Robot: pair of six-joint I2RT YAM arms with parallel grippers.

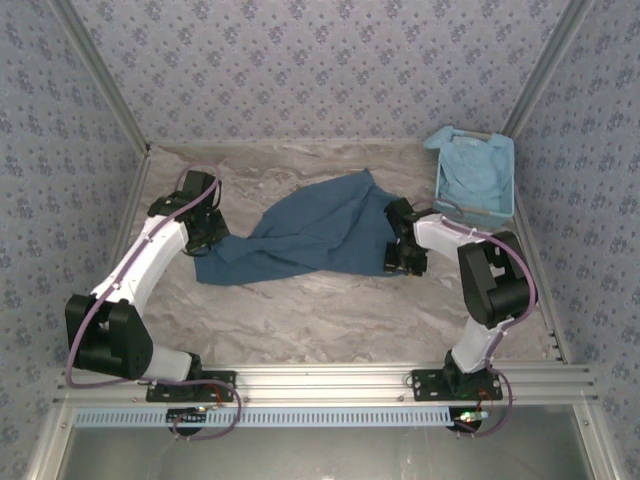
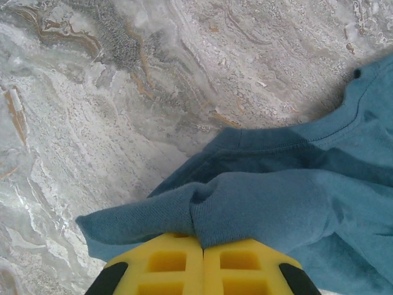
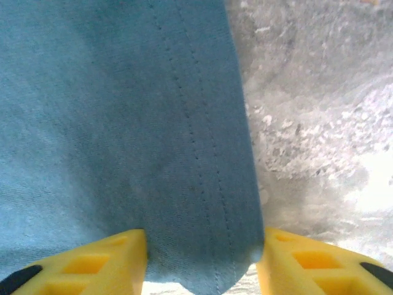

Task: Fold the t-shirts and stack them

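Left gripper [image 2: 202,247] is clamped tight, its yellow fingers [image 2: 166,261] pressed together on a bunched fold of the dark teal-blue t-shirt [image 2: 288,209]. In the top view it sits at the cloth's 8 o'clock end [image 1: 210,236]. Right gripper [image 3: 199,255] stands part open, its yellow fingers [image 3: 98,261] well apart with a stitched hem of the shirt [image 3: 123,123] lying flat between them and touching both. In the top view it is at the shirt's 3 o'clock edge [image 1: 402,240]. The shirt [image 1: 310,235] lies rumpled mid-table on the marble-patterned table [image 1: 330,320], its long axis running from 8 o'clock to 2 o'clock. A paler sky-blue t-shirt [image 1: 475,170] lies in the pale-blue basket [image 1: 478,216] at the table's 2 o'clock corner.
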